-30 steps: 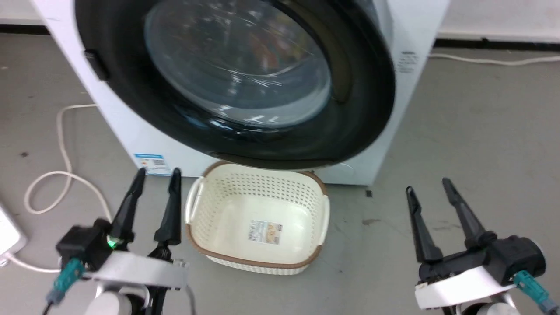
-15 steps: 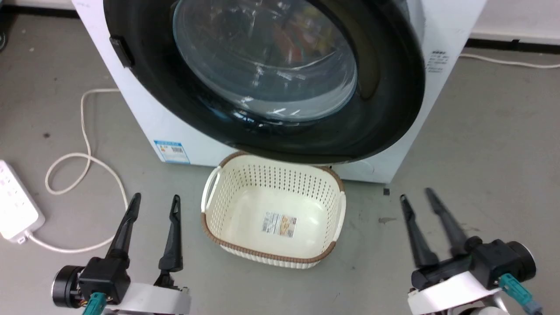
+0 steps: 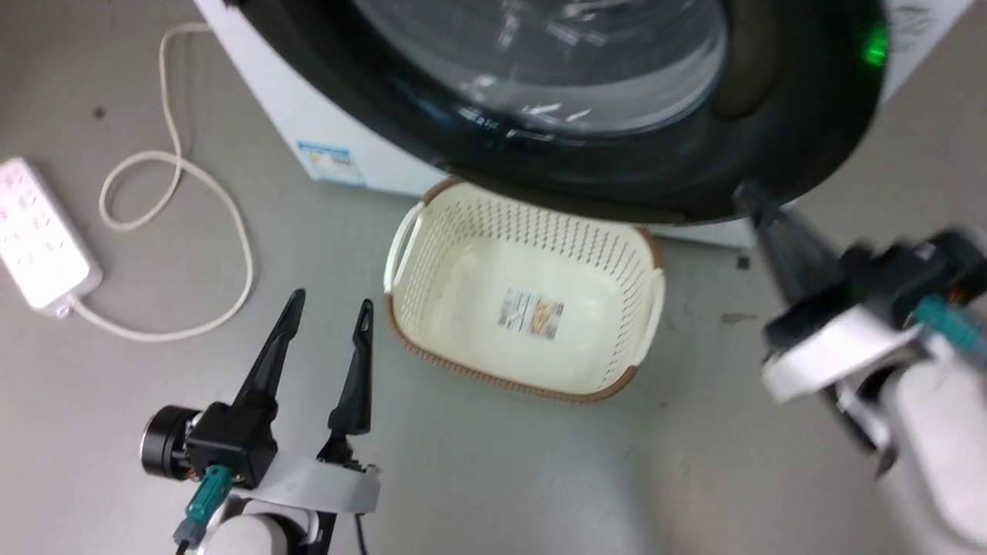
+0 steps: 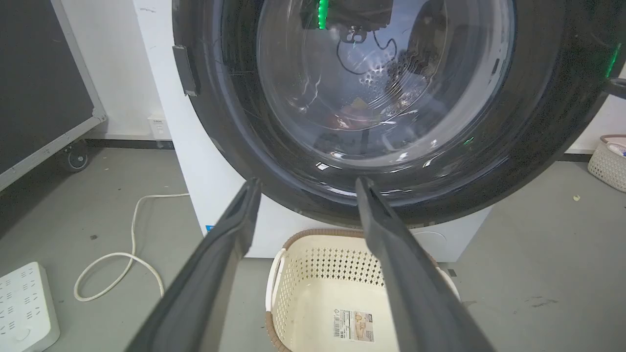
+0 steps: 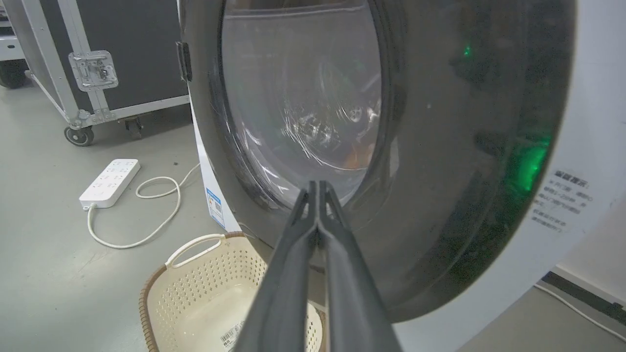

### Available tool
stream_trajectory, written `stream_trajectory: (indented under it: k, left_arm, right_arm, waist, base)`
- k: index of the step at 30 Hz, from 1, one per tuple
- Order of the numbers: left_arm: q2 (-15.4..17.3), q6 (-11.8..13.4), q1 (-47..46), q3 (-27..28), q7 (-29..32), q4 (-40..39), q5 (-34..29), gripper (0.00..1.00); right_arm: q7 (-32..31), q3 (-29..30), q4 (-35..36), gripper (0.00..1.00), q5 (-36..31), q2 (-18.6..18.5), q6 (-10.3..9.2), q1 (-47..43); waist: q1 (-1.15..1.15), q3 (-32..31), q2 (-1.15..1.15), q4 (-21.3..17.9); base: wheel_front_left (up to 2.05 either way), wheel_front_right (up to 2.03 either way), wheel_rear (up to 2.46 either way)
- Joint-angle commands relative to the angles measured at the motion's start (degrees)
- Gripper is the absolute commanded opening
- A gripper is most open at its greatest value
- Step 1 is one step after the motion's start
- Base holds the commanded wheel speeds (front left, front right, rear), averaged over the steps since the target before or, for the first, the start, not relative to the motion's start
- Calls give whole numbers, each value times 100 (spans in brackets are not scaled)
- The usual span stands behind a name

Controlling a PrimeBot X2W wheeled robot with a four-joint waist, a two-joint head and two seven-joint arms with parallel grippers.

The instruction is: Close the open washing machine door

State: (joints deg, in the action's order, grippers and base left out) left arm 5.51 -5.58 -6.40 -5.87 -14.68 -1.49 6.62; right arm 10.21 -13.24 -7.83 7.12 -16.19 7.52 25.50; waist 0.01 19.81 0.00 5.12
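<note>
Floor (image 3: pixel 540 478): grey concrete, scuffed, with small dark spots, evenly lit. Rear wall (image 4: pixel 117 83): white, with a black skirting strip (image 4: pixel 127 143) along its foot.

A white multi-socket power strip (image 3: pixel 38 235) lies flat on the floor, and its pale cord (image 3: pixel 250 270) runs from it in loose loops. A cream perforated laundry basket (image 3: pixel 432 254) with a brown rim stands upright, a printed label (image 3: pixel 530 313) on its bottom.

A black flight case (image 5: pixel 137 54) with metal edging and a butterfly latch (image 5: pixel 93 70) stands on castors (image 5: pixel 78 136) by the wall. A second pale woven basket (image 4: pixel 606 161) sits at the far right of the floor.
</note>
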Motion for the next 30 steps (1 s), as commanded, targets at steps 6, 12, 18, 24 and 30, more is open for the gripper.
stream_trajectory:
  k: [6,12,18,24,30]
  left_arm:
    - [-93,-70,-271,-60,-31,20,-52,100]
    - [-150,-100,-413,-87,-31,34,-67,100]
    - [-197,-91,-486,-29,-31,63,-87,100]
    - [-224,-97,-495,-19,-31,99,-98,100]
    - [-238,-101,-428,27,-31,145,-101,100]
  right_arm:
    - [-353,-64,-454,0,599,-575,-3,1008]
    - [-594,112,-989,0,890,-808,-3,1806]
    - [-806,360,-1495,0,809,-851,-3,2462]
    - [-719,522,-1786,0,665,-746,-3,2664]
    - [-335,472,-1941,81,689,-561,-3,2295]
  waist:
    - [-1,466,0,342]
    - [-1,620,0,440]
    - [-1,710,0,478]
    - [-1,651,0,455]
    - [-1,299,0,320]
  base:
    - [0,0,0]
    - [0,0,0]
    - [0,0,0]
    - [0,0,0]
    - [0,0,0]
